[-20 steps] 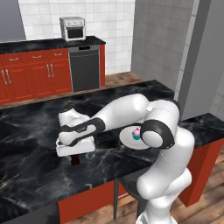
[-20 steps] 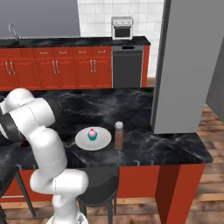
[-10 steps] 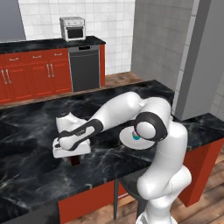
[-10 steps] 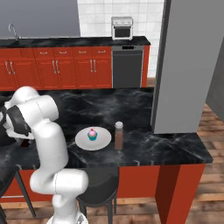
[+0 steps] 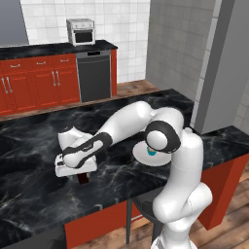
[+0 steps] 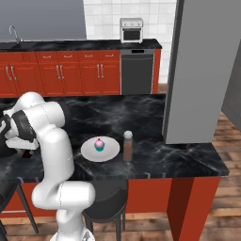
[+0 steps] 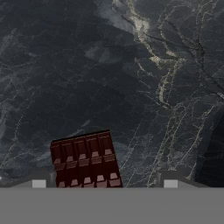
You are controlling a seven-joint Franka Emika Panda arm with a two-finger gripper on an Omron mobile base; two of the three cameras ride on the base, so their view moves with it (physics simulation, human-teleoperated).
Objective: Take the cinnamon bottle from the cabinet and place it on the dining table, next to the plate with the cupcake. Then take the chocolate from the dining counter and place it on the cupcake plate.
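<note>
The chocolate, a dark reddish-brown ridged bar, lies flat on the black marble dining counter. My gripper is open right over it. The bar sits between the fingers, close to the left fingertip and with a gap to the right one. In the left base view the gripper points down at the chocolate near the counter's front edge. To the right, the white plate holds the cupcake. The cinnamon bottle stands upright just right of the plate.
A grey column rises at the counter's right end. A black stool stands below the front edge. Red base cabinets, a dishwasher and a small toaster oven line the far wall.
My hand has come down and slightly left onto the chocolate, and its fingers have narrowed a little. Plate, cupcake and bottle have not moved.
</note>
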